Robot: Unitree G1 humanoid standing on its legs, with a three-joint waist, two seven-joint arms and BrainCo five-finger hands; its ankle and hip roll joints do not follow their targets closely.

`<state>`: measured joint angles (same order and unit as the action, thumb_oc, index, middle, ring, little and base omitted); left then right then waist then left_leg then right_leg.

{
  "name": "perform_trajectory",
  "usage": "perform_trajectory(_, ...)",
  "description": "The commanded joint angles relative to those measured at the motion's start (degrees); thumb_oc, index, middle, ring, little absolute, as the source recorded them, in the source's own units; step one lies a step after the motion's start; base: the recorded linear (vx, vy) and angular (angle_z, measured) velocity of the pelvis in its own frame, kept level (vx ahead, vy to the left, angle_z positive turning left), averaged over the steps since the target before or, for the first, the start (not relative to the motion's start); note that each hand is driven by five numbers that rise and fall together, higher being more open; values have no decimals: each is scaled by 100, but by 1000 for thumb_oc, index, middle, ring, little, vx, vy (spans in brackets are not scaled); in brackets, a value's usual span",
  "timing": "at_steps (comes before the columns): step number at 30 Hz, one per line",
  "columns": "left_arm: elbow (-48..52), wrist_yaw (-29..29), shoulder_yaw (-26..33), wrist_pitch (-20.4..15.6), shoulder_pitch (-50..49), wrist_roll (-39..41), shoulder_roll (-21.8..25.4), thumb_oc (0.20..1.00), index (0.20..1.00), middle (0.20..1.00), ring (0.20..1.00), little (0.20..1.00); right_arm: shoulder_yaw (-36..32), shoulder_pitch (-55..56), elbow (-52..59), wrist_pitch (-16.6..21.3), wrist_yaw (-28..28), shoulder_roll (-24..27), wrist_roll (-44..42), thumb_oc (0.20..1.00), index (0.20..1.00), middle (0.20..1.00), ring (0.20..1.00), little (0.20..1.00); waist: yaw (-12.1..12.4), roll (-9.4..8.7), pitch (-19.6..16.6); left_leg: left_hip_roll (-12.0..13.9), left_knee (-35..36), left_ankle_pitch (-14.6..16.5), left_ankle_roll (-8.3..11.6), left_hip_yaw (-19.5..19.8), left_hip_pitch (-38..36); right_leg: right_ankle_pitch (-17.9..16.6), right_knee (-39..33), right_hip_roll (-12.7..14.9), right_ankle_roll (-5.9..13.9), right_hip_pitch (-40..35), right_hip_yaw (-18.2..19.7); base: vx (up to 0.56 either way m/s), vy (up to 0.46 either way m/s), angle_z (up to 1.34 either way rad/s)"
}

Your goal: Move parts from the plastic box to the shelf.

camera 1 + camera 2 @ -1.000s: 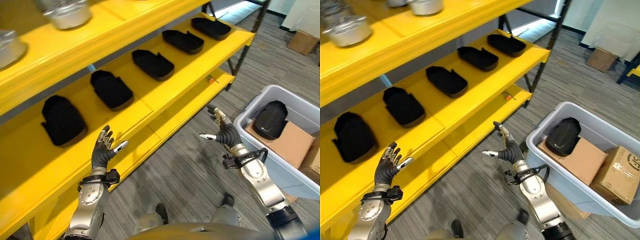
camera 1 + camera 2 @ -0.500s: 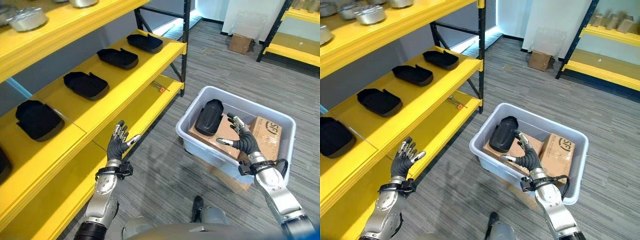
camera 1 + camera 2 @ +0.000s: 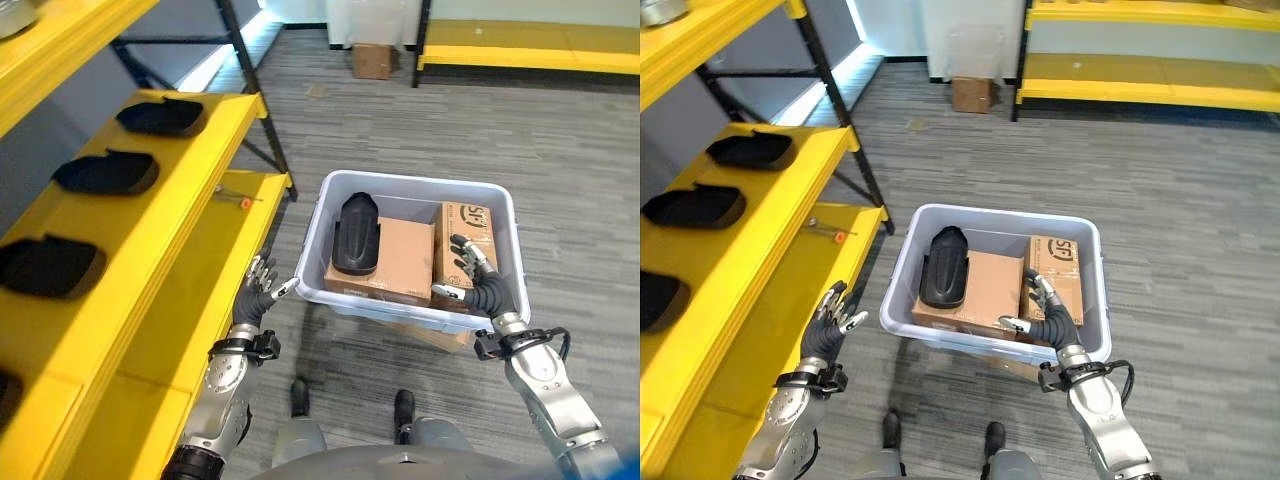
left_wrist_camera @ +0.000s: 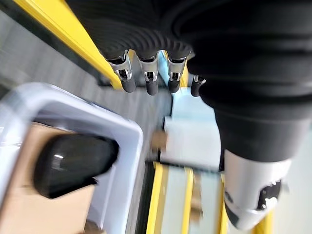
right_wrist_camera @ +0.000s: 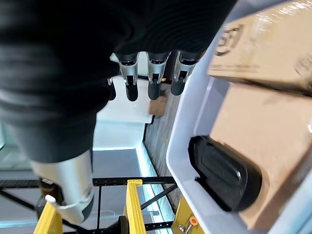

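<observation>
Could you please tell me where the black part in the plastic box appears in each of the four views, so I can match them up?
Left eye view: black part lies in the box's left half, on the larger cardboard box.
Right eye view: the same place, slightly left of centre.
Left wrist view: glossy dark shape inside the box, beyond the left hand.
Right wrist view: against the box wall, beyond the right hand.
Shared landmark: the plastic box rim.

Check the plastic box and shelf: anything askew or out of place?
One oddity: a small orange-tipped item lies loose on the lower shelf. The black part rests tilted on a cardboard box inside the plastic box. Nothing looks spilled or damaged.
</observation>
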<state>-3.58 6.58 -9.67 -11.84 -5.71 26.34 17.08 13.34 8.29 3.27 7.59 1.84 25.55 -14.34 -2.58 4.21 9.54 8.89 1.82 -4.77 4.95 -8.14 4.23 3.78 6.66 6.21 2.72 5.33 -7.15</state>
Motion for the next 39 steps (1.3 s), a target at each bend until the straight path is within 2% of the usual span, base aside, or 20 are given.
perform_trajectory(1, 502, 168, 318, -328, -21, -44, 516, 1000, 1000, 1000, 1000, 1000, 191, -430, 390, 200, -83, -169, -7, 1000, 1000, 1000, 1000, 1000, 209, -537, -150, -24, -515, 113, 2, -22, 477, -582, -582, 1413, 966, -797, 419, 80, 155, -25)
perform_trajectory(3, 457, 266, 296, -324, 98, -84, 526, 1000, 1000, 1000, 1000, 1000, 264, -470, 398, 177, -97, -183, -15, 1000, 1000, 1000, 1000, 1000, 161, -599, -214, -74, -671, 263, -47, -143, 516, -718, -627, 1482, 996, -685, 420, 96, 123, 8)
perform_trajectory(7, 463, 292, 297, -303, 103, -108, 525, 1000, 1000, 1000, 1000, 1000, 298, -467, 449, 152, -131, -163, -25, 1000, 1000, 1000, 1000, 1000, 126, -655, -269, -95, -658, 319, -70, -263, 409, -904, -634, 1524, 1079, -642, 456, 59, 2, -5)
perform_trajectory(14, 478, 146, 285, -239, 7, -119, 576, 1000, 1000, 1000, 1000, 1000, 276, -412, 598, 153, -251, 4, -2, 1000, 1000, 1000, 1000, 1000, 53, -747, -354, 20, -627, 357, -1, -391, 175, -876, -750, 1473, 1115, -766, 419, 64, -29, -24)
perform_trajectory(18, 434, 103, 216, -224, 104, -101, 609, 1000, 1000, 1000, 1000, 1000, 300, -525, 563, 166, -208, -2, -9, 1000, 1000, 1000, 1000, 1000, 68, -798, -317, 40, -843, 480, -10, -359, 246, -883, -728, 1482, 1124, -799, 361, 32, -4, -6)
perform_trajectory(21, 426, 88, 129, -217, 200, -127, 682, 1000, 1000, 1000, 1000, 1000, 290, -583, 573, 204, -161, -71, -120, 1000, 1000, 1000, 1000, 1000, 62, -802, -211, -1, -1049, 669, -103, -438, 278, -1005, -331, 1551, 1204, -661, 370, 11, 89, 4)
perform_trajectory(22, 270, 204, 33, -217, 459, -276, 700, 1000, 1000, 1000, 1000, 1000, 229, -577, 633, 261, -116, -138, -164, 1000, 1000, 1000, 1000, 1000, -16, -704, 44, -34, -1066, 781, -224, -589, 222, -1398, 515, 1606, 1228, -29, 425, -55, 191, -4)
perform_trajectory(23, 218, 228, -8, -227, 512, -304, 708, 1000, 1000, 1000, 1000, 1000, 217, -560, 644, 260, -118, -124, -174, 1000, 1000, 1000, 1000, 1000, -99, -676, 131, -47, -1026, 796, -254, -613, 165, -1556, 732, 1593, 1228, 162, 471, -90, 193, -31)
perform_trajectory(24, 190, 272, -31, -241, 583, -318, 714, 1000, 1000, 1000, 1000, 1000, 210, -558, 675, 271, -104, -110, -199, 1000, 1000, 1000, 1000, 1000, -149, -649, 236, -35, -993, 792, -265, -664, 107, -1572, 908, 1569, 1201, 369, 465, -20, 116, -38)
perform_trajectory(25, 163, 342, -30, -253, 660, -324, 701, 1000, 1000, 1000, 1000, 1000, 211, -541, 693, 298, -99, -101, -247, 1000, 1000, 1000, 1000, 1000, -104, -654, 357, -20, -965, 860, -253, -809, -12, -1545, 960, 1731, 1148, 537, 43, -19, 81, -38)
perform_trajectory(26, 162, 342, -30, -253, 661, -324, 701, 1000, 1000, 1000, 1000, 1000, 211, -541, 693, 297, -99, -101, -247, 1000, 1000, 1000, 1000, 1000, -103, -655, 355, -21, -962, 858, -253, -811, -12, -1547, 958, 1731, 1148, 540, 45, 78, -42, -63)
perform_trajectory(27, 46, 451, 32, -286, 753, -393, 710, 1000, 1000, 1000, 1000, 1000, 250, -640, 657, 311, -102, -50, -341, 1000, 1000, 1000, 1000, 1000, -230, -758, 485, 72, -923, 1019, -95, -1057, -175, -1300, 225, 1823, 1128, 748, -402, 90, -92, -75)
perform_trajectory(28, 24, 457, 37, -299, 771, -395, 709, 1000, 1000, 1000, 1000, 1000, 258, -657, 652, 312, -102, -49, -347, 1000, 1000, 1000, 1000, 1000, -229, -747, 493, 97, -927, 1029, -80, -1063, -184, -1290, 200, 1795, 1122, 727, -408, 71, -178, -107)
perform_trajectory(29, -10, 480, 110, -316, 783, -388, 734, 1000, 1000, 1000, 1000, 1000, 208, -529, 743, 346, -171, -29, -451, 1000, 1000, 1000, 1000, 1000, -232, -842, 550, 176, -1034, 919, -52, -1098, -137, -1116, 232, 1694, 1018, 733, -328, -13, -133, -66)
perform_trajectory(31, -52, 482, 36, -364, 852, -432, 683, 1000, 1000, 1000, 1000, 1000, 211, -487, 787, 345, -222, 78, -533, 1000, 1000, 1000, 1000, 1000, -231, -884, 630, 312, -1123, 861, 27, -1077, 34, -1035, 327, 1635, 927, 841, -189, -48, -200, -32)
perform_trajectory(32, -178, 587, -1, -441, 1012, -409, 578, 1000, 1000, 1000, 1000, 1000, 174, -477, 846, 403, -198, 222, -602, 1000, 1000, 1000, 1000, 1000, -253, -858, 759, 497, -1127, 726, 155, -1045, 150, -888, 430, 1492, 858, 959, -342, -50, -218, -9)
perform_trajectory(34, -201, 611, 5, -447, 1043, -434, 564, 1000, 1000, 1000, 1000, 1000, 153, -493, 866, 391, -180, 254, -624, 1000, 1000, 1000, 1000, 1000, -276, -839, 795, 558, -1144, 708, 176, -1042, 183, -869, 475, 1471, 852, 990, -350, -31, -138, 0)
perform_trajectory(39, -556, 980, 14, -513, 1493, -696, 522, 1000, 1000, 1000, 1000, 1000, 129, -685, 953, 465, -82, 430, -813, 1000, 1000, 1000, 1000, 1000, -492, -822, 1018, 821, -1102, 477, 348, -1180, 541, -832, 723, 1233, 831, 1683, -119, -46, -81, -17)
